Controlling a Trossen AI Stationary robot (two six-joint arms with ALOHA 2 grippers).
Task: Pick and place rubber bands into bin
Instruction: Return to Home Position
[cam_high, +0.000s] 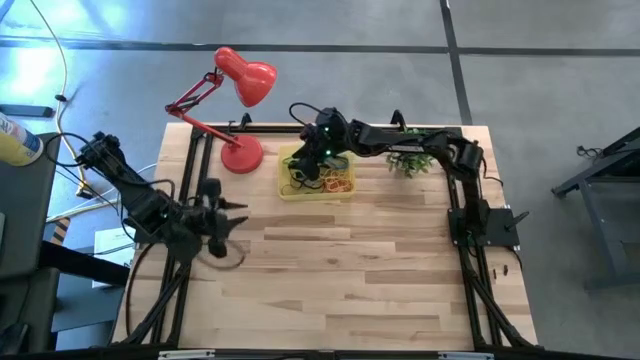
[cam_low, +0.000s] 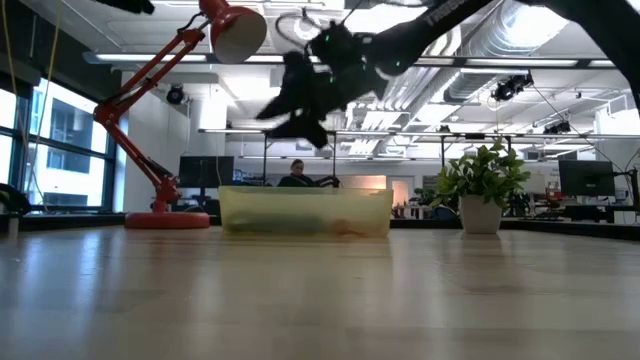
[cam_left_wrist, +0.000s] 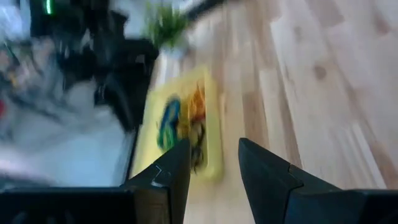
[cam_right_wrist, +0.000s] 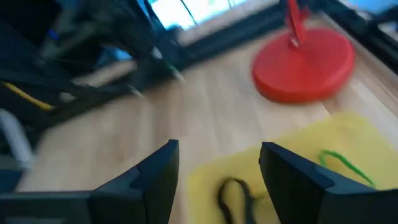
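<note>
My right gripper (cam_right_wrist: 217, 152) hangs above the bin (cam_high: 290, 193), its two fingers well apart and nothing between them; my left gripper (cam_high: 235, 215) waits over the left side of the table (cam_high: 350, 280), likewise parted and empty. The one bin is a shallow, translucent yellow tray at the table's far edge, just beside the single red lamp (cam_high: 240, 155) and near the one potted plant (cam_high: 410, 160). In the bin lie the rubber bands (cam_high: 335, 180), thin floppy loops in green, orange, blue and black; they are too tangled to count.
</note>
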